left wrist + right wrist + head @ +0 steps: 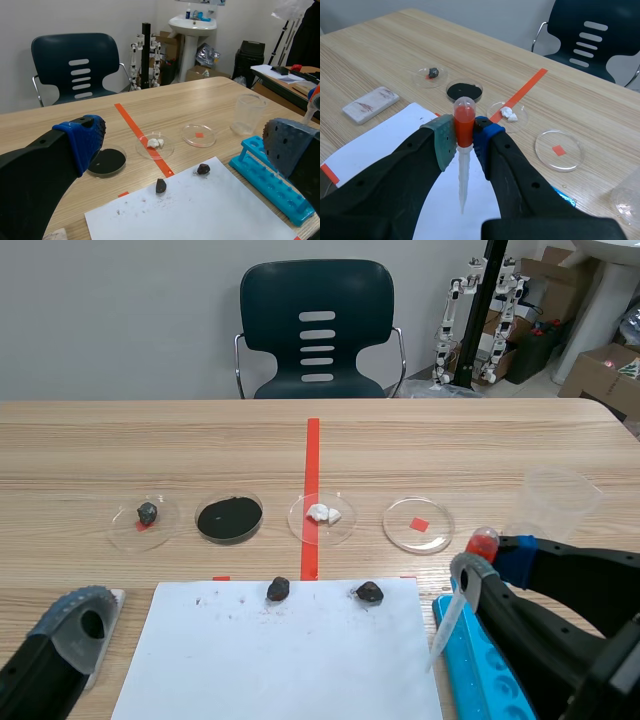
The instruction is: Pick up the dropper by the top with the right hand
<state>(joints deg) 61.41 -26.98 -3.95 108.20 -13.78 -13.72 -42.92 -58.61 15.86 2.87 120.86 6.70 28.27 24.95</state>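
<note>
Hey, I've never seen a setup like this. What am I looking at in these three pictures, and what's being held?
It is a robot with two black arms at a wooden table. One picture looks out from between the arms; the other two come from cameras on each wrist. The right tool is shut on a dropper, gripping its red bulb, tip pointing down. The left tool is open and empty. On the table lie a white paper sheet with two dark lumps, four shallow clear dishes, a clear cup and a blue rack.
</note>
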